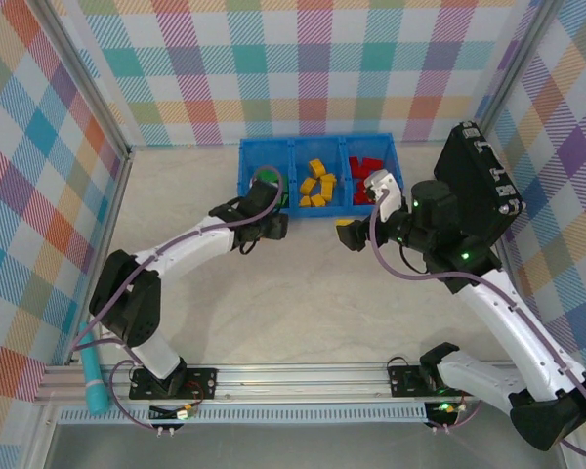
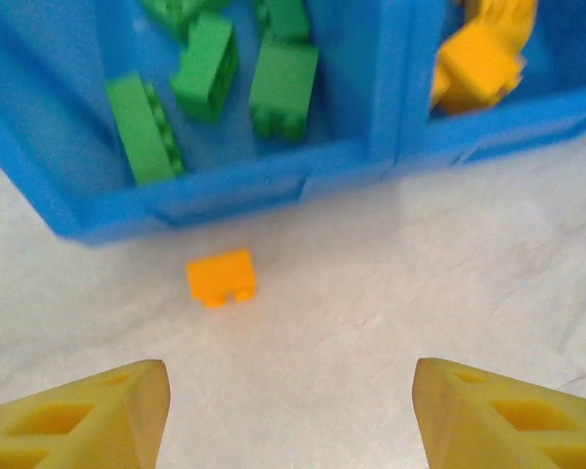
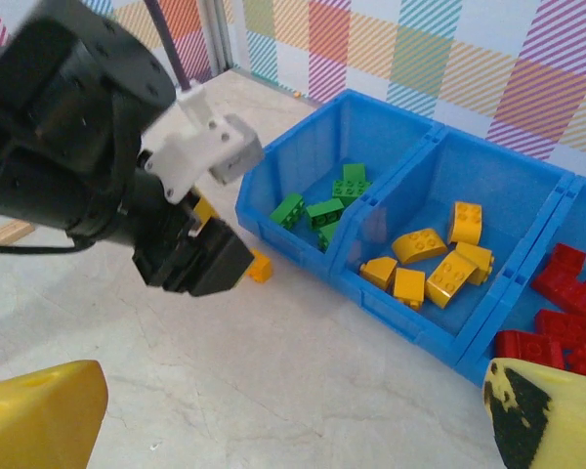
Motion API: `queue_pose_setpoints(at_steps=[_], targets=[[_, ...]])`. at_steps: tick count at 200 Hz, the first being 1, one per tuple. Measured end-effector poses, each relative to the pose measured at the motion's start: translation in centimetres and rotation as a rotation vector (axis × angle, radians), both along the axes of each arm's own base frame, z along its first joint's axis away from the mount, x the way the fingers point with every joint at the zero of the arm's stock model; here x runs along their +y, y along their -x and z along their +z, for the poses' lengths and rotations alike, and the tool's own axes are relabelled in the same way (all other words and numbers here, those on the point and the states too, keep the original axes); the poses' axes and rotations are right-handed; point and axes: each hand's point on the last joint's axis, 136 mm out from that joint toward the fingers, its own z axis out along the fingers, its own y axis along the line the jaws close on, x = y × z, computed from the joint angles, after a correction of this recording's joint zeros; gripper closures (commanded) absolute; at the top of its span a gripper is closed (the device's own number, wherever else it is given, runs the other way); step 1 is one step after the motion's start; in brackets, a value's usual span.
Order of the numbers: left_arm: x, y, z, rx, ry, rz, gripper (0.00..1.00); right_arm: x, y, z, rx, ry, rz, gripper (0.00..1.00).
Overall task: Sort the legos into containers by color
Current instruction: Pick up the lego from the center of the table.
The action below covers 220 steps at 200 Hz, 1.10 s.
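Note:
The blue tray (image 1: 270, 196) has three compartments. Green legos (image 2: 207, 68) lie in its left one, yellow legos (image 3: 432, 258) in the middle, red legos (image 3: 559, 315) on the right. One small orange lego (image 2: 221, 277) lies on the table just in front of the tray's left compartment. My left gripper (image 2: 291, 415) hovers open a little short of it, with nothing between its yellow fingers (image 2: 88, 415). It also appears in the top view, as the left gripper (image 1: 266, 231) at the tray's front wall. My right gripper (image 3: 293, 430) is open and empty over bare table, right of the left one.
A black hard case (image 1: 479, 191) leans at the right, close behind my right arm. A teal-handled tool (image 1: 93, 376) lies by the left end of the rail. Checked walls close in the table. Bare table stretches between the tray and the arm bases.

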Motion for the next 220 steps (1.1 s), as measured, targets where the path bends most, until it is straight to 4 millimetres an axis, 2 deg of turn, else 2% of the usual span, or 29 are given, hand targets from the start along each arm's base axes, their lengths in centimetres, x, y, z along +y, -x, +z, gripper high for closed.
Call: queue_pose_setpoints(at_steps=[50, 87, 117, 178, 220], targets=[[-0.5, -0.8, -2.6, 0.021, 0.002, 0.021, 0.32, 0.1, -0.2, -0.3, 0.011, 0.003, -0.002, 0.01], [-0.4, -1.2, -7.2, 0.077, -0.035, 0.04, 0.32, 0.2, -0.4, -0.8, 0.023, 0.011, -0.003, 0.01], [0.1, -1.5, -9.7, 0.112, -0.057, 0.061, 0.32, 0.2, -0.5, -0.9, 0.027, 0.016, -0.008, 0.01], [1.5, -2.5, -10.2, 0.097, -0.068, 0.114, 0.32, 0.3, -1.1, -1.8, 0.048, 0.03, -0.012, 0.01], [2.3, -3.6, -10.4, 0.07, -0.071, 0.149, 0.36, 0.6, -1.4, -2.5, 0.069, 0.041, -0.011, 0.01]])
